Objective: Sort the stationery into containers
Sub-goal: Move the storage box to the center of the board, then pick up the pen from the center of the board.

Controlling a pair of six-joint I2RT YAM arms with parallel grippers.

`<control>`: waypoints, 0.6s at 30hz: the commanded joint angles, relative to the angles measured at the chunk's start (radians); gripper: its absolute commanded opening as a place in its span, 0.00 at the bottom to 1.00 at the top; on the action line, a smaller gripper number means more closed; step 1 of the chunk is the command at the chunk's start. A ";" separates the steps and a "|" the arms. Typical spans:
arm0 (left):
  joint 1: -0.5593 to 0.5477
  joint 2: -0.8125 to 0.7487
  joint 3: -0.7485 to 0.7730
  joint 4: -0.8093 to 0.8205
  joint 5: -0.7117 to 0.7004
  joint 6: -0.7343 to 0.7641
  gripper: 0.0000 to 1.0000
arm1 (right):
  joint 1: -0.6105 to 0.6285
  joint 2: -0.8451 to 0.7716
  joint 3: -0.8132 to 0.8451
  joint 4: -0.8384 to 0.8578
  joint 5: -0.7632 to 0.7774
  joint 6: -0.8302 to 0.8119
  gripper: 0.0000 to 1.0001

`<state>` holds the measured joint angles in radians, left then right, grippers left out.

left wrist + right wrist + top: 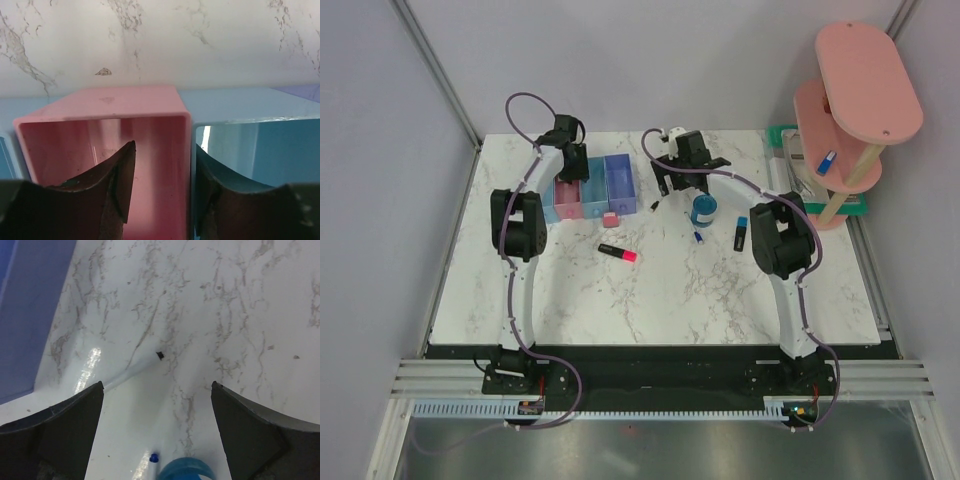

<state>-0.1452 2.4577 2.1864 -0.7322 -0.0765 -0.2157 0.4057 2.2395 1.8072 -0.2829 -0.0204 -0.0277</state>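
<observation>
The containers (620,206) form a joined row of trays at the back left of the table. My left gripper (569,168) hangs over the pink tray (100,107), open, with nothing between its fingers (116,182); a blue tray (260,145) adjoins on the right. My right gripper (680,182) is open and empty above a thin white pen (127,374), a blue-tipped pen (154,458) and the round blue pot (187,471). Loose on the table lie a pink eraser (610,219), a pink-ended highlighter (618,252), the blue pot (703,210) and a blue-ended highlighter (741,234).
A pink two-tier shelf (865,85) stands on a green tray (785,140) at the back right, with a small blue item (827,162) on its lower tier. The violet-blue tray (30,315) lies just left of my right gripper.
</observation>
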 commanded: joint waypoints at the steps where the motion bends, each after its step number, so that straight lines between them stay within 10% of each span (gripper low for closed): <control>1: -0.005 -0.022 0.010 -0.010 0.023 0.032 0.53 | 0.067 0.028 0.049 0.056 0.051 0.050 0.95; 18: -0.005 -0.075 0.012 0.002 0.072 0.058 0.54 | 0.110 0.051 -0.003 0.019 0.102 0.164 0.84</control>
<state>-0.1490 2.4573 2.1860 -0.7326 -0.0235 -0.1989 0.5175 2.3024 1.8118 -0.2619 0.0689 0.0986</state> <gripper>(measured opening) 0.535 0.846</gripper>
